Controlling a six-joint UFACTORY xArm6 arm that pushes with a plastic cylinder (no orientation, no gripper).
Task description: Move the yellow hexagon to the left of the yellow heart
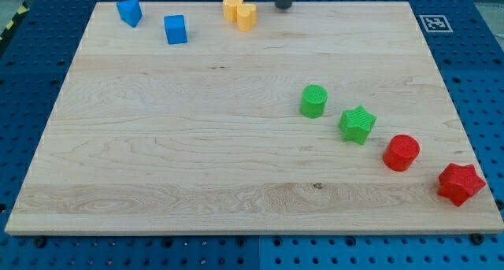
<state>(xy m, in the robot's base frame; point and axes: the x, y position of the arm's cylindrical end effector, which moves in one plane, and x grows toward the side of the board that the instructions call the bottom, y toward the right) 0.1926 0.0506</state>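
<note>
Two yellow blocks stand touching at the top middle of the wooden board (pixel 157 144). The left one (pixel 231 5) looks like the yellow hexagon. The right one (pixel 247 16), slightly lower, looks like the yellow heart. Their shapes are hard to make out at this size. My tip (pixel 283 8) is at the board's top edge, a short way to the right of the yellow pair and not touching either block. Only the lower end of the rod shows.
A blue angular block (pixel 130 12) and a blue cube (pixel 176 29) sit at the top left. A green cylinder (pixel 313 101), a green star (pixel 357 124), a red cylinder (pixel 402 153) and a red star (pixel 460 183) run diagonally towards the bottom right corner.
</note>
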